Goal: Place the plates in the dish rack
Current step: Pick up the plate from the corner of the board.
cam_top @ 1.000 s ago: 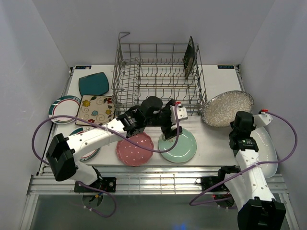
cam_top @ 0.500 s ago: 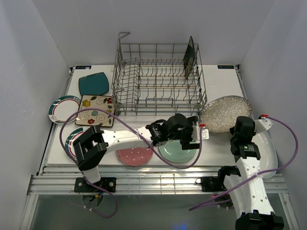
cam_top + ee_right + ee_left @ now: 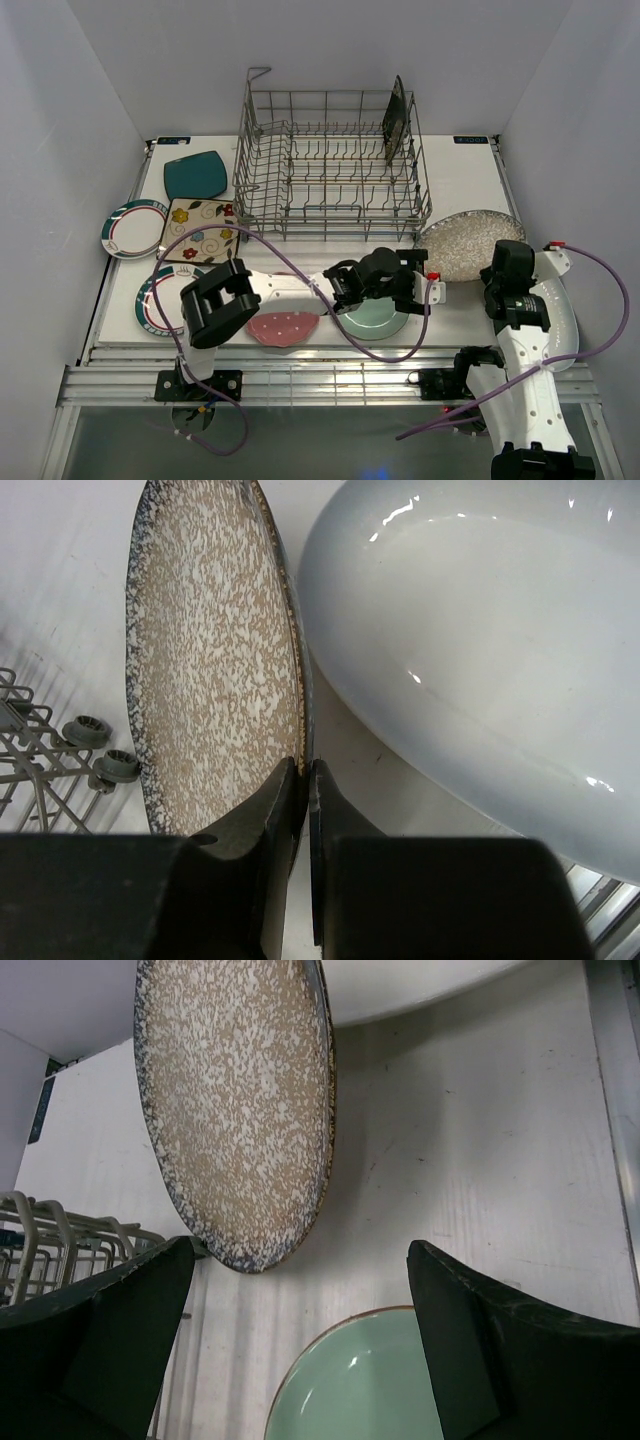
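Hovering wide open over the mint plate (image 3: 378, 323), low centre, your left end effector (image 3: 300, 1260) crowds the speckled plate (image 3: 460, 240), centre right, which the right end effector (image 3: 305, 775) pinches by its rim; that thin grip may slip and drop it.

A speckled tan plate (image 3: 465, 240), mint green plate (image 3: 375, 322), pink dotted plate (image 3: 283, 327), teal square plate (image 3: 195, 176), grey rack (image 3: 340, 205).
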Available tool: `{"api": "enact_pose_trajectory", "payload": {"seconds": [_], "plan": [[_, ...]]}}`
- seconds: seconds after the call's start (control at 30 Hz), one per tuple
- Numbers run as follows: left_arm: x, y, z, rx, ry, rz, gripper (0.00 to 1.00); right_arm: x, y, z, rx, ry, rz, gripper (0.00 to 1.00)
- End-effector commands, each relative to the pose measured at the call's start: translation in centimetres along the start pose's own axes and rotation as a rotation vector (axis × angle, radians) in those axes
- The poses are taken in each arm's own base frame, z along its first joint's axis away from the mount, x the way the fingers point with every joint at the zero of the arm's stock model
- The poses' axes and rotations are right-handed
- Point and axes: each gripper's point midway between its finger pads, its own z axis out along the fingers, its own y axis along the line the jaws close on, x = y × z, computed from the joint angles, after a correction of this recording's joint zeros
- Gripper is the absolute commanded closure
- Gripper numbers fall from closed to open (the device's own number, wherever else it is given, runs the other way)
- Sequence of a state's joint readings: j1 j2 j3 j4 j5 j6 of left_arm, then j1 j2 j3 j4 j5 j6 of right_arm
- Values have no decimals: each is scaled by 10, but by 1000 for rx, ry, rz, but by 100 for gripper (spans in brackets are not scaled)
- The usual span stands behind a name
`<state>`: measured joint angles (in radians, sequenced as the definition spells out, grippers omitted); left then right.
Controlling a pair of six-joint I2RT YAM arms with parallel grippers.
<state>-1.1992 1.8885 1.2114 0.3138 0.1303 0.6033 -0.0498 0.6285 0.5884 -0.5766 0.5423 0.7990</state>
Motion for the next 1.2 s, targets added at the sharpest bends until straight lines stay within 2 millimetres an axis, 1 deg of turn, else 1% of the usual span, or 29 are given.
{"api": "enact_pose_trajectory", "payload": {"seconds": [0.0, 0.03, 0.1, 0.17, 0.2, 0.27, 0.3, 0.47, 0.53, 0.57, 0.63, 0.77, 0.8, 0.9, 0.97, 1.0, 1.1, 1.17], "plan": [[-18, 12, 17, -42, -80, 80, 2, -23, 22, -17, -75, -31, 43, 92], [-20, 13, 20, -40, -89, 98, 2, -22, 21, -18, -81, -30, 45, 92], [-13, 5, 29, -15, -90, 114, 2, -22, 22, -20, -95, -31, 48, 92], [-17, 5, 35, -5, -114, 123, 2, -25, 21, -25, -103, -38, 53, 92], [-13, 1, 40, 4, -108, 121, 2, -27, 21, -27, -105, -42, 52, 92], [-13, 4, 46, -8, -106, 131, 2, -30, 20, -31, -106, -48, 54, 92], [-9, 2, 49, -9, -99, 137, 2, -31, 19, -33, -107, -49, 53, 92], [-7, -2, 56, -11, -87, 164, 3, -32, 19, -36, -117, -52, 57, 92], [-7, -3, 58, -14, -83, 165, 6, -31, 20, -37, -120, -44, 58, 92], [-7, -3, 58, -16, -83, 167, 10, -30, 20, -37, -117, -41, 58, 92], [-6, -5, 58, -11, -81, 169, 14, -31, 17, -38, -110, -45, 58, 92], [-11, -10, 57, -2, -92, 161, 22, -36, 14, -42, -101, -69, 64, 92], [-12, -13, 57, 3, -93, 163, 26, -37, 13, -41, -98, -74, 60, 92], [-15, -18, 57, 2, -90, 175, 33, -38, 13, -41, -90, -76, 51, 92], [-16, -19, 56, 1, -89, 174, 35, -39, 14, -40, -89, -79, 47, 92], [-20, -20, 54, 3, -99, 173, 35, -38, 14, -38, -87, -74, 38, 92], [-18, -24, 51, 16, -95, 171, 39, -37, 15, -37, -92, -74, 38, 92], [-20, -25, 49, 18, -99, 170, 47, -38, 16, -37, -100, -78, 41, 92]]}}
